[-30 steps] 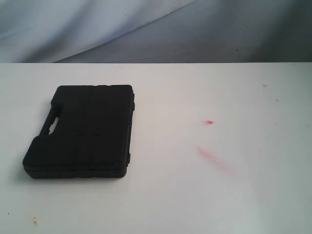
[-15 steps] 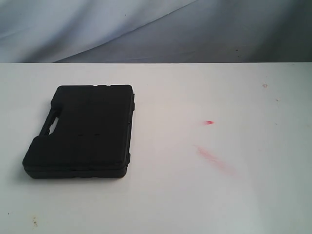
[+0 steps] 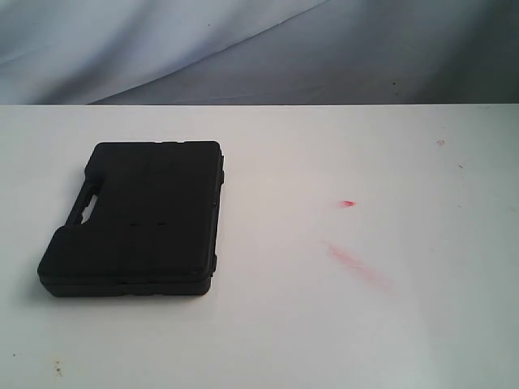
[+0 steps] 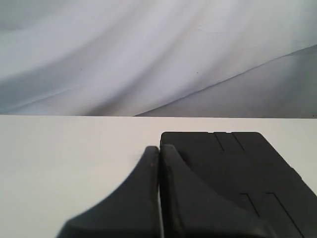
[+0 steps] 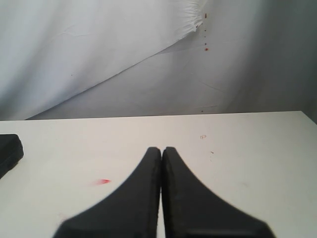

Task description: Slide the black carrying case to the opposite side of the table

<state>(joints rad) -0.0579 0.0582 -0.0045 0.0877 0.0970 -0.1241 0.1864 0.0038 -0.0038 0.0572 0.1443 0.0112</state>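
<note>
The case lies flat on the left part of the worktop, its handle side facing left. To its right, well apart, a smear marks the worktop, with a spot just behind it. A cloth hangs behind the far edge. The left claw is high up and well short of the case; the right claw is above bare worktop.

No readable text, labels, brands or numbers anywhere.

Test-bench setup: white table, draped cloth backdrop.
</note>
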